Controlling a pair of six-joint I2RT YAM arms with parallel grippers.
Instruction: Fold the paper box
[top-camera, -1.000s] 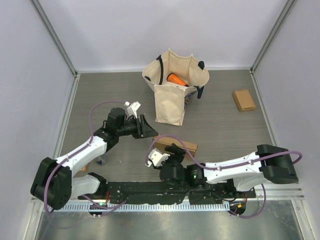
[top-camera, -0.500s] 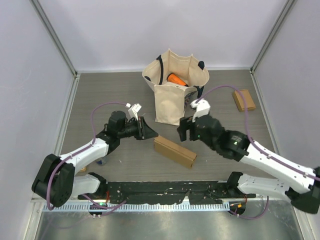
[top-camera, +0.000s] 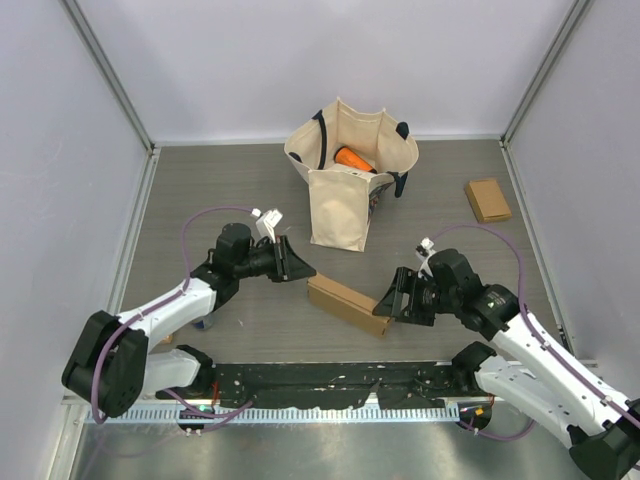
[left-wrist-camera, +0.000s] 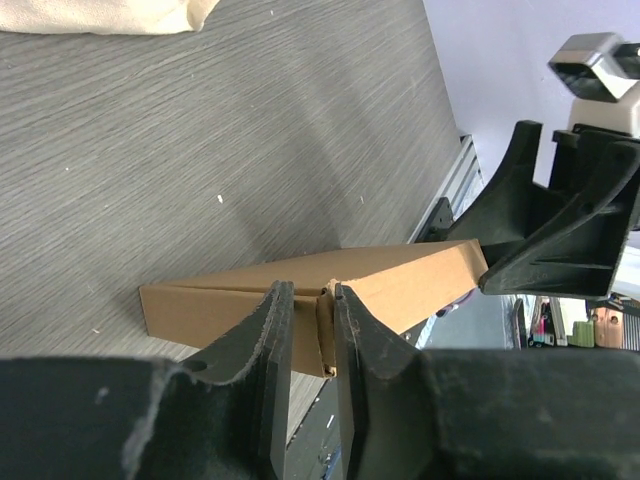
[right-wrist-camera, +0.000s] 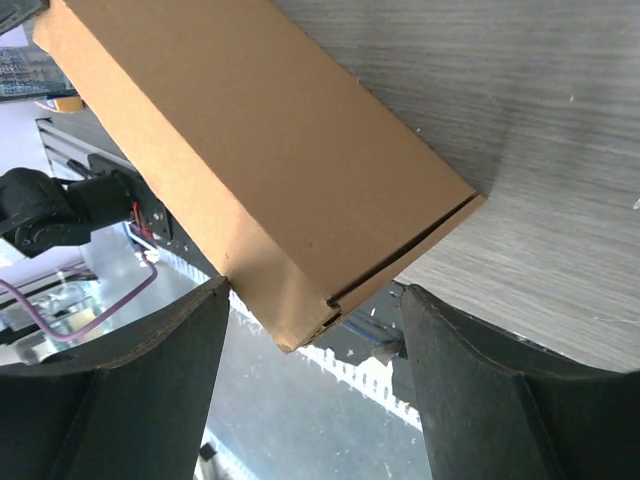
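The paper box (top-camera: 347, 303) is a long brown cardboard box held up above the grey table in front of the arms. My left gripper (top-camera: 298, 266) is at its left end, shut on a flap of the box (left-wrist-camera: 323, 325); the flap stands between the fingers. My right gripper (top-camera: 388, 301) is open at the box's right end, its fingers (right-wrist-camera: 130, 390) spread on either side of the box corner (right-wrist-camera: 290, 325) without touching it. The box (right-wrist-camera: 250, 160) fills the upper part of the right wrist view.
A beige tote bag (top-camera: 345, 180) with an orange object (top-camera: 352, 159) inside stands behind the box. A second small brown box (top-camera: 487, 200) lies at the far right. Metal rails run along the table's edges.
My right arm has swung from the box's near side, up over the table, then down to the box's right end. My left gripper has stayed at the left end.
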